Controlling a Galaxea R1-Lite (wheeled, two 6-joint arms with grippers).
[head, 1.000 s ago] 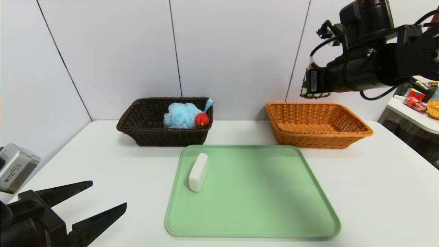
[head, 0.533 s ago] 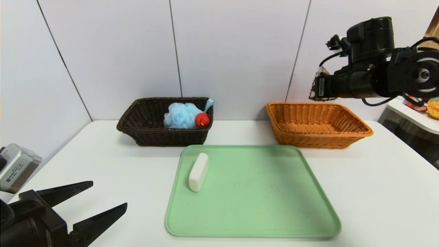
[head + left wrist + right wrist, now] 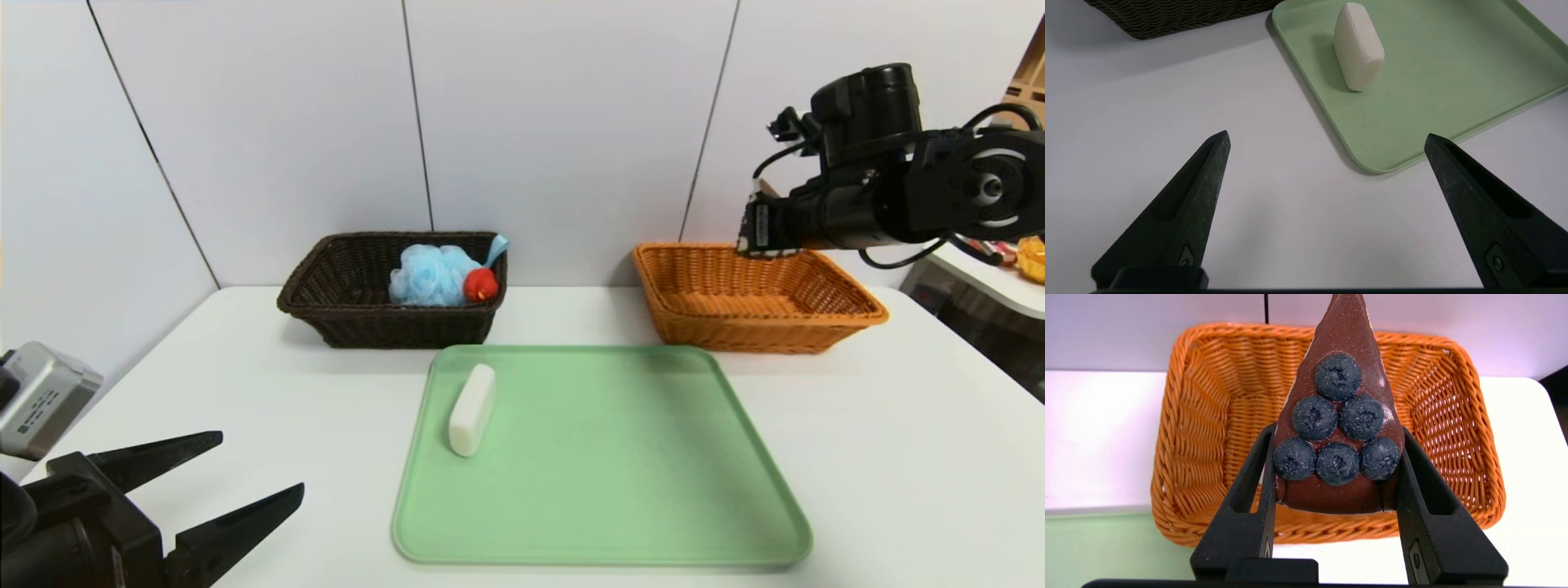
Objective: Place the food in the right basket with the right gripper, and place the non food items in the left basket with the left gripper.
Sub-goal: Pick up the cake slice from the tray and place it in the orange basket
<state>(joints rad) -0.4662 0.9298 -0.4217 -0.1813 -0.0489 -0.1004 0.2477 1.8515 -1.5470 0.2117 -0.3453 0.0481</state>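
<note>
My right gripper (image 3: 763, 229) is shut on the chocolate cake slice (image 3: 1337, 416), which is topped with blueberries. It hangs just above the back of the orange-tan right basket (image 3: 735, 327), whose woven floor (image 3: 1241, 416) lies bare under the cake. The dark brown left basket (image 3: 359, 322) holds the light-blue bath puff (image 3: 431, 275) and the red duck toy (image 3: 481, 284). A white soap bar (image 3: 472, 410) lies on the left part of the green tray (image 3: 604, 490). My left gripper (image 3: 260, 463) rests open and empty low at the near left, short of the tray corner (image 3: 1372, 163) and the soap bar (image 3: 1359, 53).
Both baskets stand at the back of the white table (image 3: 245, 376), close to the wall. A side shelf (image 3: 1000, 237) with colourful items sits beyond the table's right edge, behind my right arm.
My right gripper has come down and slightly rightward with the cake, closer to the orange basket. The left gripper and the soap have stayed put.
</note>
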